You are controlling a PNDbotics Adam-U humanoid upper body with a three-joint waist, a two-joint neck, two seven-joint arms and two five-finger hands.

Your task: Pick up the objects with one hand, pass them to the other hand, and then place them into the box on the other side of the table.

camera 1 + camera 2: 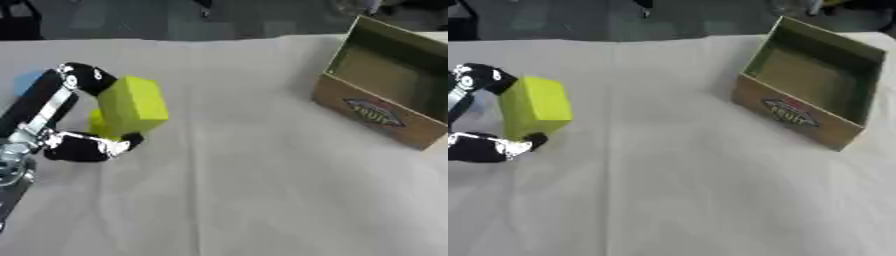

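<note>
A yellow-green block [133, 105] is held up over the table's left, with my left hand [79, 112] curled round it: fingers [83, 77] over its top-left, thumb [92, 146] under its lower edge. The block is lifted clear of the cloth. A cardboard box [808, 85] with a fruit label on its front wall sits open at the far right; its inside looks empty. My right hand appears in neither view.
A white cloth [245, 165] covers the table. A small blue thing [26, 80] lies at the left edge behind my left arm. The dark floor lies beyond the table's far edge.
</note>
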